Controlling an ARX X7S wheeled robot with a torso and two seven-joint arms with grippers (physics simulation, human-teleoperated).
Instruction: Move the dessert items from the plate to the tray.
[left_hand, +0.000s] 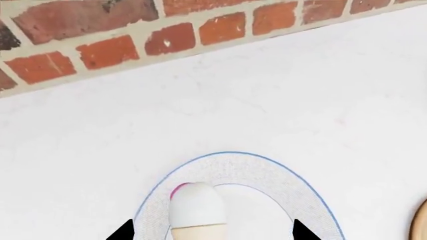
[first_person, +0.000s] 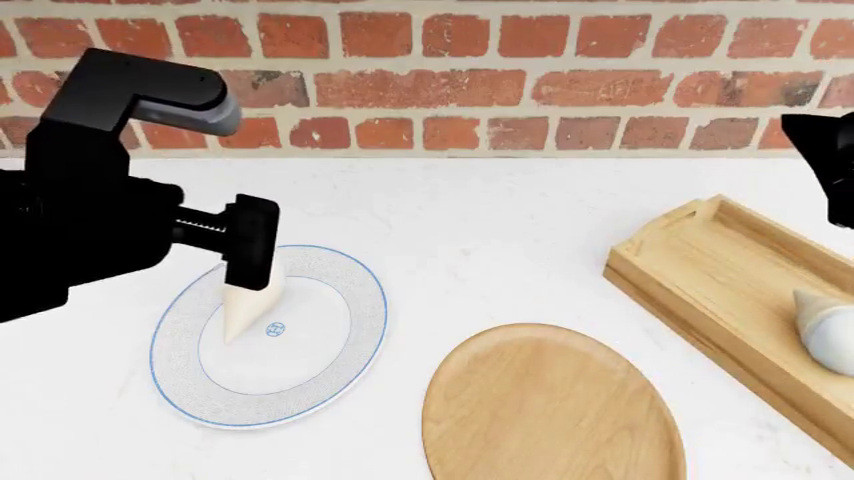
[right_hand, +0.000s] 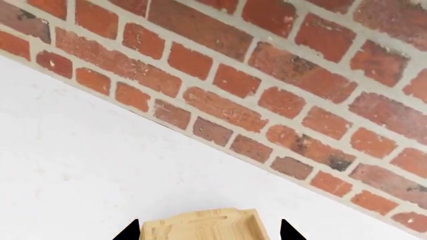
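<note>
**One cone in the tray, the other one under my left hand on the plate**

So my left fingers (first_person: 250, 262) are at the left-middle of the head view, open above the second ice-cream cone (first_person: 244, 310). The cone lies on the white plate with the blue rim (first_person: 350, 345), its tip near the plate's centre. In the left wrist view the creamy scoop (left_hand: 196, 205) sits at the bottom centre of the frame between my two black fingertips (left_hand: 123, 232), and it has a pink patch on its side. The tan cone part is just visible at the very bottom edge.

The other cone (first_person: 830, 330) is lying on its side in the wooden tray (first_person: 694, 275) at the right edge of the head view, partly cut off by the frame.

My right fingers (right_hand: 208, 231) only show as two dark tips at the bottom of the right wrist view, spread apart with nothing in them, with the tray's handle end (right_hand: 200, 227) below them. In the head view that arm is just a dark shape at the upper right.

The round wooden plate (first_person: 554, 410) sits at the bottom centre of the head view on the white counter (first_person: 507, 220), between the white plate and the tray. Brick wall (first_person: 534, 80) runs along the top.
</note>
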